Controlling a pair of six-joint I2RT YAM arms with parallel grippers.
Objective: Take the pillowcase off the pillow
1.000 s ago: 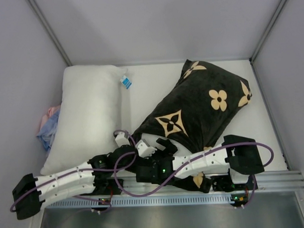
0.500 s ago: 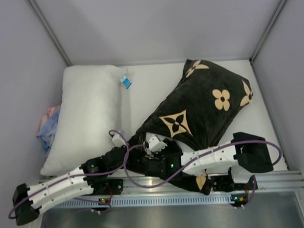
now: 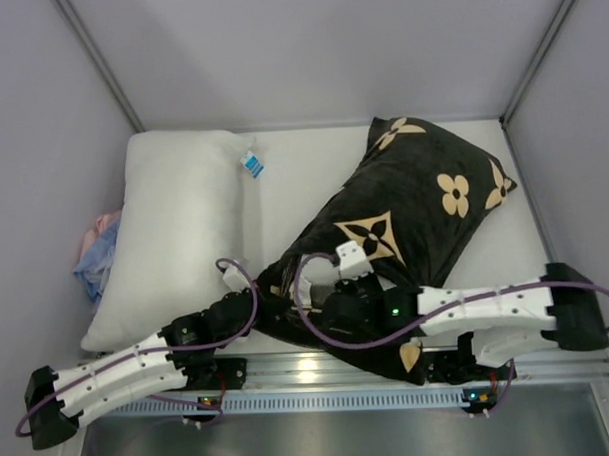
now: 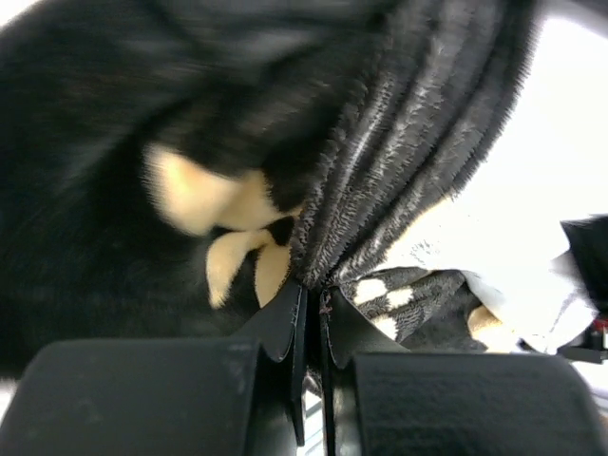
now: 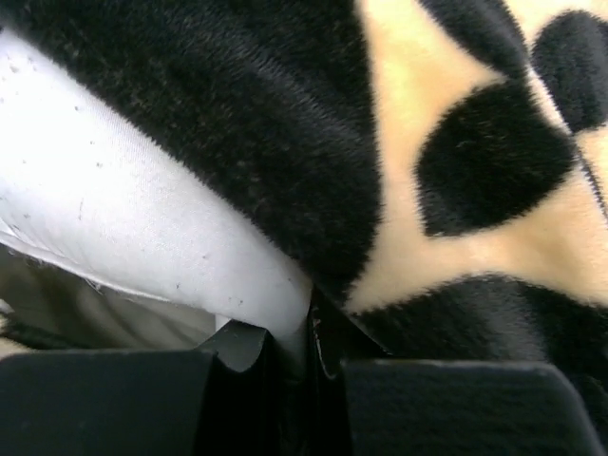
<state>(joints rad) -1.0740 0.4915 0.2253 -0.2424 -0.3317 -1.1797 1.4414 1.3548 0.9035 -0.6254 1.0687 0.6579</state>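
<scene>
Black tan-flowered pillowcase (image 3: 414, 209) encloses white pillow (image 5: 142, 218), lying diagonally.

Black pillowcase (image 3: 414, 199) printed with tan flowers and stars.

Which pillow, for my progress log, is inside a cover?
The right pillow, inside the black flowered cover; the left pillow lies bare.

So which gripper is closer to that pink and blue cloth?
Left. The left gripper pinches the pillowcase at its near corner, to the right of the cloth; the right gripper pinches the white pillow just beyond, farther right.
</scene>
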